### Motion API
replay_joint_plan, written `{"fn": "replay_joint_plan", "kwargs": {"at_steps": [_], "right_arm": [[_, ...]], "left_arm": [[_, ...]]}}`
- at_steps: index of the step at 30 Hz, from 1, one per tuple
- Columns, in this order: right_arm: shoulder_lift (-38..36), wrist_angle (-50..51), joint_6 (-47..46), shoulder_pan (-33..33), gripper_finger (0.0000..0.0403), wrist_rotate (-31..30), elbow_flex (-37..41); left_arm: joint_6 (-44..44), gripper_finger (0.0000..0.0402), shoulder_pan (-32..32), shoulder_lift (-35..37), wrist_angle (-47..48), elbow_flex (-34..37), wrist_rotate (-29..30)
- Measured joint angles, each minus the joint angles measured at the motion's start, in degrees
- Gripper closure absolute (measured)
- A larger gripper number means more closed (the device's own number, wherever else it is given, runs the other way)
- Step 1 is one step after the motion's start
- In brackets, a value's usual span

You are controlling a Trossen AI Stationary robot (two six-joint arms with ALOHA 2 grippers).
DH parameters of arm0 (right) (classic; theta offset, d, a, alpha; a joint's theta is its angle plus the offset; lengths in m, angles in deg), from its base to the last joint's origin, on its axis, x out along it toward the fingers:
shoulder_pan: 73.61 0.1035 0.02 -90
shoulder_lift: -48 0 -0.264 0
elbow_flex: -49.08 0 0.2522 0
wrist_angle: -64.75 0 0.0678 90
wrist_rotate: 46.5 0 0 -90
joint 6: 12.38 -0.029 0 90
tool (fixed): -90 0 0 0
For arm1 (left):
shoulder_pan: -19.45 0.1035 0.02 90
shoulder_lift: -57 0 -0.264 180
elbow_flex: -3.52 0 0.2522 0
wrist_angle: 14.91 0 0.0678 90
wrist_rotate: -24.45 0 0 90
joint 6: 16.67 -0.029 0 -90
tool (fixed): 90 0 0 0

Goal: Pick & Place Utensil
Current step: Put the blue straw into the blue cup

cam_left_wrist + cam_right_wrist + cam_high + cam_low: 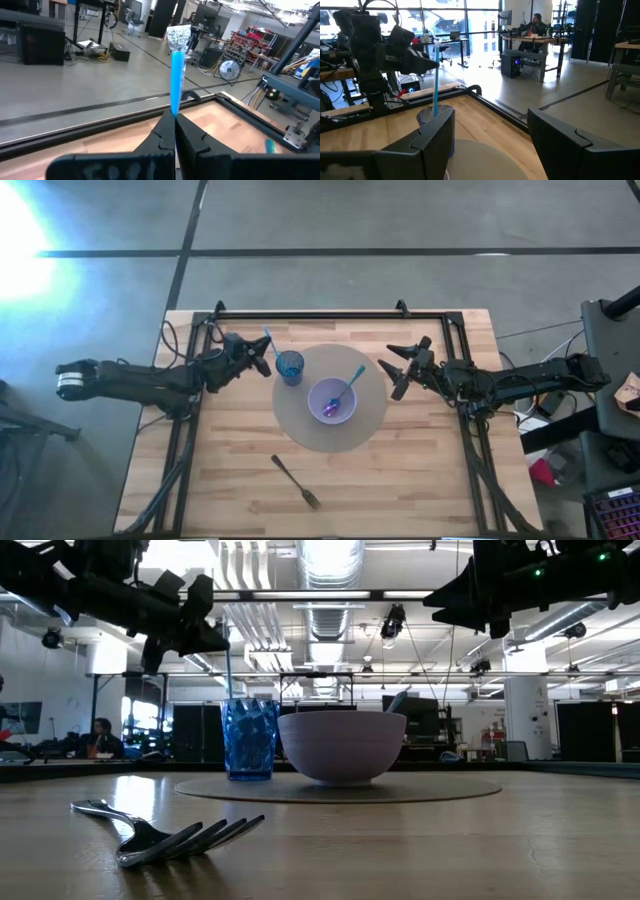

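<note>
From above, the blue utensil (268, 340) shows as a thin, bright blue stick with a pale end, slanting away from the left tool (262, 357), which is clamped near its upper end. That arm reaches in across the tabletop (420, 480) with its tool just beside the blue cup (290, 366). The right tool (398, 366) hangs spread wide and empty at the far edge of the round mat (365, 425). A second blue utensil (349, 387) leans in the purple bowl (332, 401), and a metal fork (296, 482) lies well apart from both tools.

At tabletop height, the held utensil drops straight from the left tool (190, 638) into the cup (249, 738).

Past the left wrist, the pinched fingers (162, 132) meet on the blue handle (176, 82), which rises to a crinkled silvery end.

Past the right wrist, the left tool (422, 60) shows at the upper left, outside the parted fingers, holding the handle above the cup.
</note>
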Motion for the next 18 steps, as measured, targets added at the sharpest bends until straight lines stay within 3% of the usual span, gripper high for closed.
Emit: {"fn": "replay_joint_plan", "kwargs": {"at_steps": [18], "right_arm": [[0.0, 0.0, 0.0, 0.0, 0.0158, 0.0, 0.0]], "left_arm": [[-0.8, 0.0401, 0.0, 0.0, 0.0, 0.0, 0.1]]}}
